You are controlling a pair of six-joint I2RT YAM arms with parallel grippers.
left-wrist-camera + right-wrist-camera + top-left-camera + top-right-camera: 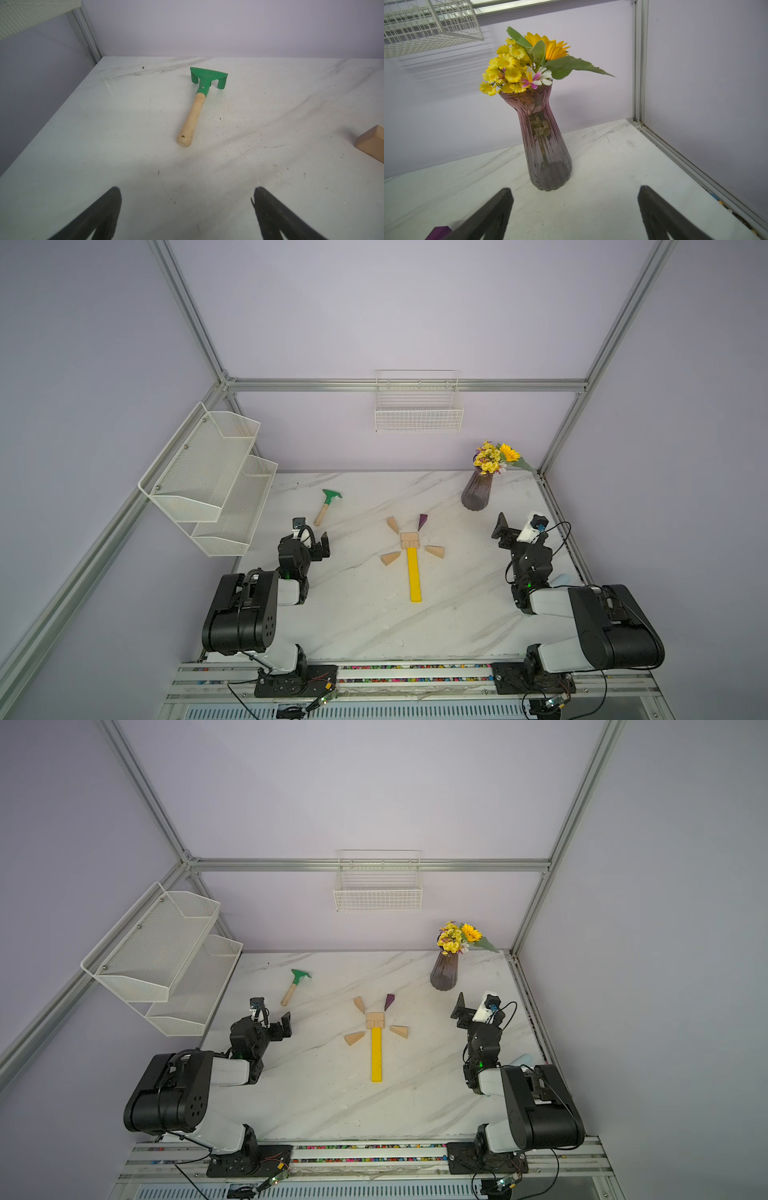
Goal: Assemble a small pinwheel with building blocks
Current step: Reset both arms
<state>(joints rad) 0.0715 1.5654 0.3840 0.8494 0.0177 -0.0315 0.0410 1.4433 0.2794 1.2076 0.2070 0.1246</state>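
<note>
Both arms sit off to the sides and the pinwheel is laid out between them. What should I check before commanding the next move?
1. Left gripper open and empty: ok.
2. Right gripper open and empty: ok.
3. Yellow stem meets the hub: ok.
4. Purple wedge and three tan wedges lie at the hub's corners: ok. Whether they touch it: cannot tell.
5. Rake lying clear of the hub and wedges: ok.
6. Vase upright, just ahead of the right gripper: ok, but mind it.
</note>
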